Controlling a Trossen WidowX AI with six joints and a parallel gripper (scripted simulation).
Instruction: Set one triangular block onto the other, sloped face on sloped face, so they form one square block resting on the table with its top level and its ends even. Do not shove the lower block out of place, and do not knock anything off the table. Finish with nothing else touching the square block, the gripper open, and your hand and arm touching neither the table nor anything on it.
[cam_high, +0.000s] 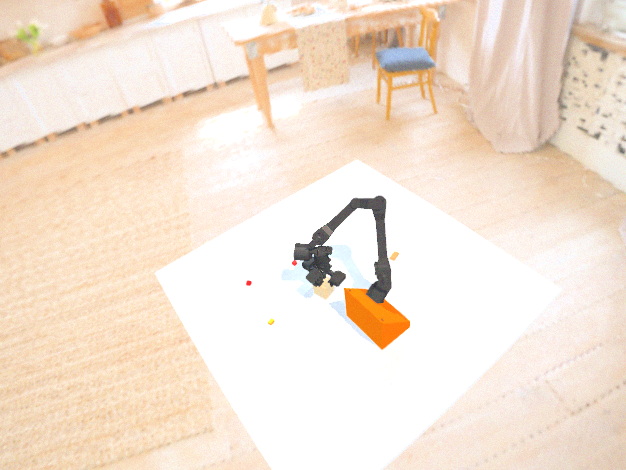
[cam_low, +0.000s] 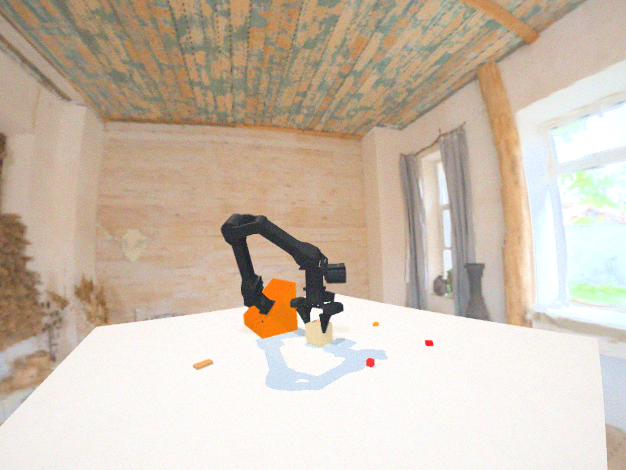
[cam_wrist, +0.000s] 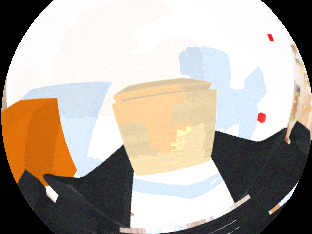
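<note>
The black metal-look gripper (cam_high: 326, 280) (cam_low: 317, 327) (cam_wrist: 168, 139) is partly open, pinching a pale tan triangular block (cam_high: 323, 289) (cam_low: 318, 335) (cam_wrist: 165, 135); its mate (cam_wrist: 162, 89) is right against it, in from the white table's (cam_high: 283, 404) (cam_low: 151, 414) (cam_wrist: 155, 202) edges and corners.

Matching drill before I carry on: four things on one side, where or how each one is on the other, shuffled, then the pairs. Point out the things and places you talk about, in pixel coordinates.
1. tool (cam_high: 326, 281) (cam_low: 313, 323)
2. orange base (cam_high: 365, 319) (cam_low: 278, 312) (cam_wrist: 42, 137)
3. upper triangular block (cam_wrist: 167, 130)
4. pair of small cubes (cam_high: 248, 283) (cam_high: 294, 263) (cam_low: 429, 343) (cam_low: 370, 362) (cam_wrist: 270, 37) (cam_wrist: 261, 118)

A. between the fingers
B. red
C. shut on a block
D. beneath the arm's foot

1-C; 2-D; 3-A; 4-B
</note>
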